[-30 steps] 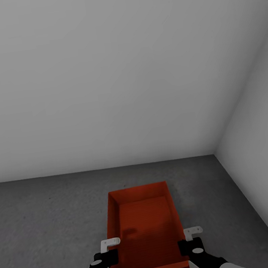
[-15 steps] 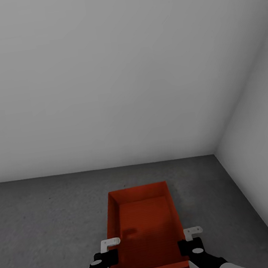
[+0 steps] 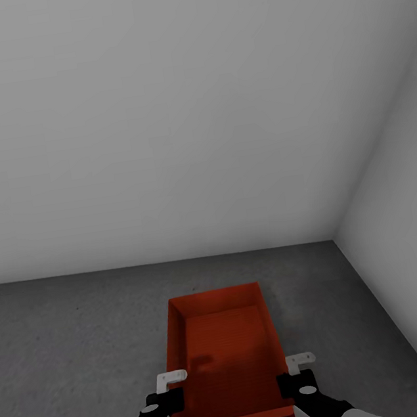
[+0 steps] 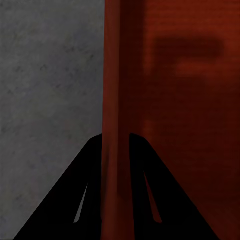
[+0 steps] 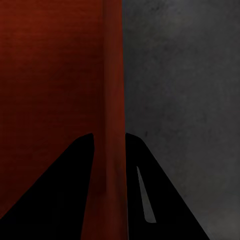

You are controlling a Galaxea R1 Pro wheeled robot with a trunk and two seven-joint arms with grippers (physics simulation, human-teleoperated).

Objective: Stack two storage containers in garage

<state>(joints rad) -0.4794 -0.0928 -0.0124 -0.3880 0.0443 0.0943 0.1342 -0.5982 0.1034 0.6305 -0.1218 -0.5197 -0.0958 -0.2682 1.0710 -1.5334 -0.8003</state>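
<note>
One orange-red storage container (image 3: pixel 225 352) shows in the head view, low and centred over the dark grey concrete floor (image 3: pixel 69 347) of the garage. My left gripper (image 3: pixel 172 399) is shut on its left wall and my right gripper (image 3: pixel 290 383) on its right wall, both near the front end. In the left wrist view the container wall (image 4: pixel 116 75) runs between the black fingers of the left gripper (image 4: pixel 115 136). The right gripper (image 5: pixel 109 135) clamps the other wall (image 5: pixel 114 75) the same way. I cannot tell whether the container touches the floor.
Pale grey walls meet in a corner (image 3: pixel 335 238) ahead and to the right. The right wall (image 3: pixel 402 221) runs close beside the container. Bare concrete stretches out to the left and in front.
</note>
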